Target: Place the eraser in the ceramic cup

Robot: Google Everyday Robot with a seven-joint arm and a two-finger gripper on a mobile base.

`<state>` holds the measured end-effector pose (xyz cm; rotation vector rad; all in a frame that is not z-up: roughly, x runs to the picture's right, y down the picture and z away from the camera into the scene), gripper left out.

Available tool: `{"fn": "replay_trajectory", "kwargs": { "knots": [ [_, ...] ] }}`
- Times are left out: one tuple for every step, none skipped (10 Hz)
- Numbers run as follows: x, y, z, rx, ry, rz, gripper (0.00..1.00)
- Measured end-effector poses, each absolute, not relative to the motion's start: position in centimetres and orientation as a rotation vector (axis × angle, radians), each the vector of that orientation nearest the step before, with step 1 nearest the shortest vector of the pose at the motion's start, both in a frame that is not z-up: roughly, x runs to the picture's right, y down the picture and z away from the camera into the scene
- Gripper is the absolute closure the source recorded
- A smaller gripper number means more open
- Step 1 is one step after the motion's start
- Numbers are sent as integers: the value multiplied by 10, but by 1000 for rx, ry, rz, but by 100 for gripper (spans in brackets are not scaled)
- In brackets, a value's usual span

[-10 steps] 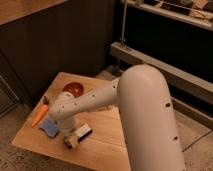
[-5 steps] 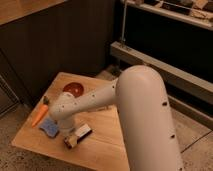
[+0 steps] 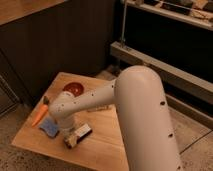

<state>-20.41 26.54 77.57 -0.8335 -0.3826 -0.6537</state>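
The eraser point(image 3: 83, 131), a flat block with a white top and dark sides, lies on the wooden table point(image 3: 100, 145) near its front middle. My gripper point(image 3: 70, 141) is down at the table top, right at the eraser's left end, below the white wrist. The frame does not show whether it grips the eraser. The ceramic cup is not visible; the thick white arm point(image 3: 135, 110) covers much of the table's middle and right.
An orange-red bowl point(image 3: 74, 89) stands at the back of the table. An orange carrot point(image 3: 40, 116) and a flat blue sponge point(image 3: 49, 128) lie at the left, close to the gripper. A metal rail and dark cabinet stand behind.
The arm has barely shifted. The gripper stays low beside the eraser, which lies in the same spot.
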Motion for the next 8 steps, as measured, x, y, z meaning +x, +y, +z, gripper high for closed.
{"fn": "replay_trajectory", "kwargs": {
  "knots": [
    [-205, 265, 776, -836, -383, -652, 44],
    [-205, 265, 776, -838, -384, -648, 44],
    [-206, 265, 776, -841, -385, -647, 44],
    [-205, 265, 776, -848, -384, -642, 44],
    [-205, 265, 776, -852, -383, -640, 45],
    [-205, 265, 776, -855, -382, -639, 56],
    [-205, 265, 777, -856, -381, -638, 63],
    [-205, 265, 777, -856, -381, -638, 69]
  ]
}}
